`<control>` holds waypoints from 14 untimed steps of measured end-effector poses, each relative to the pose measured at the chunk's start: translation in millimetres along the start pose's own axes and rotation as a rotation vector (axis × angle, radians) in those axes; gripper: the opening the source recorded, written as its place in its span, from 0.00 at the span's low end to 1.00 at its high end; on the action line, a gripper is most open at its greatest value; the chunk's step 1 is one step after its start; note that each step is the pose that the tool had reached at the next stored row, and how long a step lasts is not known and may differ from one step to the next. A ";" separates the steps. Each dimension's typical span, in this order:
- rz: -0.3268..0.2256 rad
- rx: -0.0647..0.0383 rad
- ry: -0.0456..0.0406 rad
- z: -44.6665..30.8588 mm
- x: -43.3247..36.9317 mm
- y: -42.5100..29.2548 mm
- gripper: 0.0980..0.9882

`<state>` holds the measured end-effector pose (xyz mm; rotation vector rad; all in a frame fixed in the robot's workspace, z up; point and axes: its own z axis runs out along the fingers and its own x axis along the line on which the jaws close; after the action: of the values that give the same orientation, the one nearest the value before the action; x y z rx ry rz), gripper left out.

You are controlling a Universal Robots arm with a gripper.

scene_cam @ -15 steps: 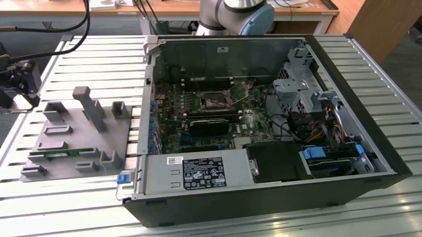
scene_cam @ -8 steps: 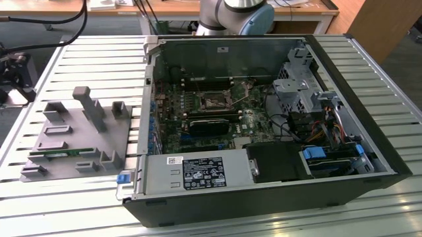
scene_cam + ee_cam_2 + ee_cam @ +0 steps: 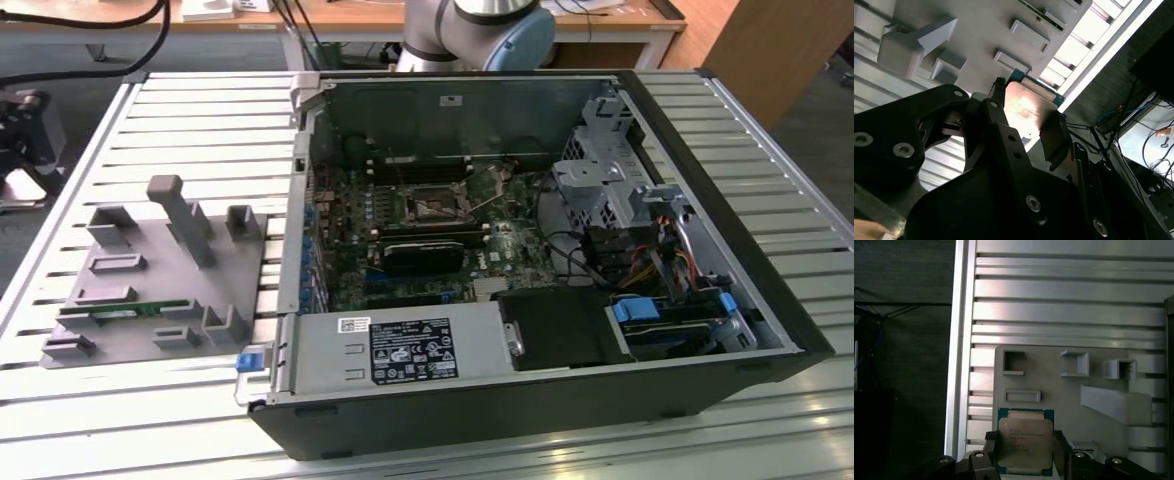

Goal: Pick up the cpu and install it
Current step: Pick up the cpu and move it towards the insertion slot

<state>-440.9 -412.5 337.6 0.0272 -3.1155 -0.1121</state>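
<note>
Nearest, in both wrist views: the black two-fingered claw (image 3: 1024,454) is clamped on the cpu (image 3: 1024,442), a small flat square chip with a shiny silver metal top and thin green rim. One finger (image 3: 990,452) presses on each of two opposite edges. The metal top faces the first wrist camera. The chip is square, so no long axis is marked, and its free edges run across the gap between the fingers. The second wrist view gives the same grip from a slant, with the top of the cpu (image 3: 1029,107) catching a bright reflection.

Beyond the chip lies the grey moulded fixture plate (image 3: 1054,390) with raised pockets, resting on the slatted aluminium counter (image 3: 1064,315).

The exterior view adds the wider layout. The plate (image 3: 160,290) sits at nine o'clock from the open black computer case (image 3: 534,420), on the exterior view's left, and holds a long narrow green memory stick (image 3: 120,312) in a slot. Inside the case are a green motherboard (image 3: 354,215) with a metal-framed square socket (image 3: 434,208) near its centre, and a grey labelled box (image 3: 400,350) at six o'clock from the socket.
</note>
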 end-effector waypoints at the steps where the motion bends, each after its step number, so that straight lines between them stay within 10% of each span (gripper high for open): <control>1: 0.000 0.000 -0.0002 -2.1 0.1 0.2 0.48; 14: 0.000 0.000 -0.0022 -26.7 0.7 2.0 0.48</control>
<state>-441.0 -412.4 364.4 0.0273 -3.1177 -0.1123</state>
